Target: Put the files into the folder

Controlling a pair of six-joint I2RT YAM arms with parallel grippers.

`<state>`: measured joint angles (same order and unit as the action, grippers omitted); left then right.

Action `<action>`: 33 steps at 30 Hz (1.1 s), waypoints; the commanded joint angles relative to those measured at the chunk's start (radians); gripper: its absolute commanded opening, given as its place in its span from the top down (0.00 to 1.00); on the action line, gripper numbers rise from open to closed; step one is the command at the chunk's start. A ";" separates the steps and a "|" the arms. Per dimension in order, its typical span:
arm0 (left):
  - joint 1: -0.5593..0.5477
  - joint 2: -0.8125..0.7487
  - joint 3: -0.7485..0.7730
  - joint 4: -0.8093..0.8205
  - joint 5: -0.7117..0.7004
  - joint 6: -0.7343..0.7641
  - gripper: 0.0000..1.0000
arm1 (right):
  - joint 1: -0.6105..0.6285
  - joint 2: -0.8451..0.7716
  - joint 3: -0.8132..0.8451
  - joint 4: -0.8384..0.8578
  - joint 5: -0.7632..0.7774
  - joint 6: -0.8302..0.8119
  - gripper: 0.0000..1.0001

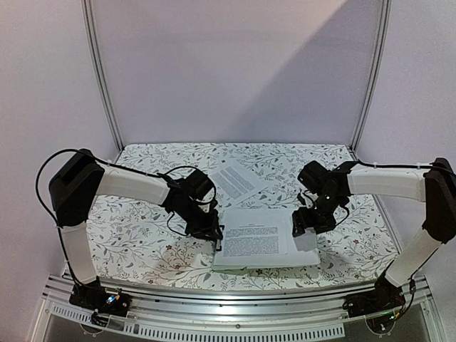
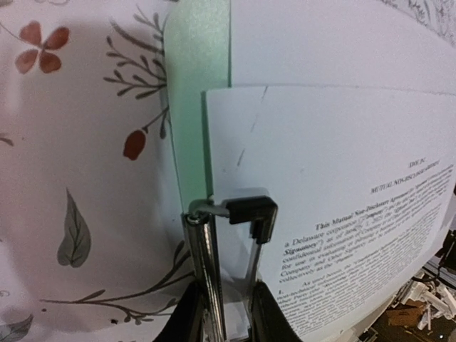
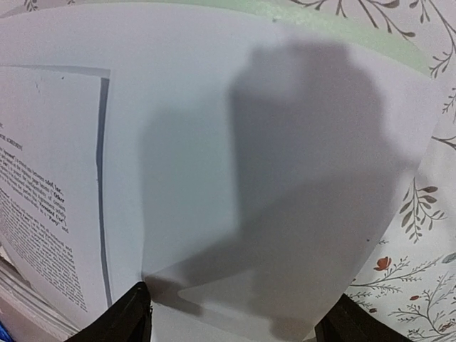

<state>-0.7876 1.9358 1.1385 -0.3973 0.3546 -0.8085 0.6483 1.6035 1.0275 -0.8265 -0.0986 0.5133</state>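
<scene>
Pinching clip [image 2: 244, 214]: left-wrist view only.

Thin white paper sheets [image 1: 267, 239] lie stacked on a flat pale mint-green board [image 2: 196, 107], near centre on the floral-print tabletop [image 1: 135, 235]. Another printed white sheet [image 1: 235, 182] lies just behind, slightly left. The left hand [image 1: 212, 231] closes on the board's dark metal clip [image 2: 242, 210] at its left edge.

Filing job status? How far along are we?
Done: a blank sheet and a printed sheet lie on the folder. In hand: left gripper pinches the clip at their edge; right gripper hovers open above. Left: another printed sheet lies apart on the table.
</scene>
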 commanded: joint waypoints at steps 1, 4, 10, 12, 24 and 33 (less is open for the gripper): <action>0.014 0.122 -0.061 -0.060 -0.141 -0.005 1.00 | -0.038 -0.045 0.055 -0.079 0.044 -0.038 0.22; 0.014 0.119 -0.068 -0.042 -0.107 -0.004 1.00 | -0.077 -0.066 0.079 -0.103 0.060 -0.060 0.21; 0.006 0.077 -0.038 -0.076 -0.115 0.007 0.52 | -0.106 -0.060 0.077 -0.098 0.048 -0.092 0.19; 0.004 0.041 -0.025 -0.100 -0.133 0.011 0.43 | -0.108 -0.052 0.073 -0.088 0.041 -0.097 0.19; 0.014 -0.090 0.245 -0.311 -0.495 0.225 0.17 | -0.113 -0.055 0.111 0.070 0.082 -0.136 0.21; 0.128 -0.013 0.424 -0.185 -0.569 0.324 0.15 | -0.114 -0.036 0.073 0.391 0.049 -0.141 0.28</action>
<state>-0.7269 1.8744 1.4994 -0.6220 -0.1631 -0.5465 0.5400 1.5551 1.1244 -0.6365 -0.0364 0.3794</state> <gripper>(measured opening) 0.853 0.727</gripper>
